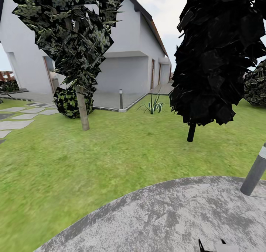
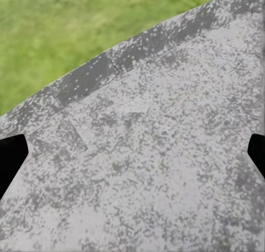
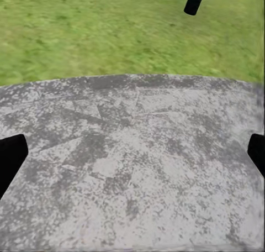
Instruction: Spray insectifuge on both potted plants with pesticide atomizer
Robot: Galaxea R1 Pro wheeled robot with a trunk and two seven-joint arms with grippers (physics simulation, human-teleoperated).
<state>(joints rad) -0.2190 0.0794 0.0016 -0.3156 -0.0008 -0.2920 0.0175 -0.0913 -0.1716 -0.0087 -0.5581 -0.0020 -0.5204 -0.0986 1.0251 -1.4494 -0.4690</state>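
Atomizer and potted plants: I cannot yet place either, so I judge the task unstarted, with finding, grasping and spraying all left. Left gripper and right gripper: both hang over the grey paving, fingers spread wide with nothing between them. Ahead of the grippers lies the lawn, with two trees, a round bush, a spiky grass plant and the house beyond.

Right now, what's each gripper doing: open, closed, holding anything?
Left gripper: open, fingertips wide apart, nothing between them, grey paving below.
Right gripper: open, empty, over the same paving near the lawn.
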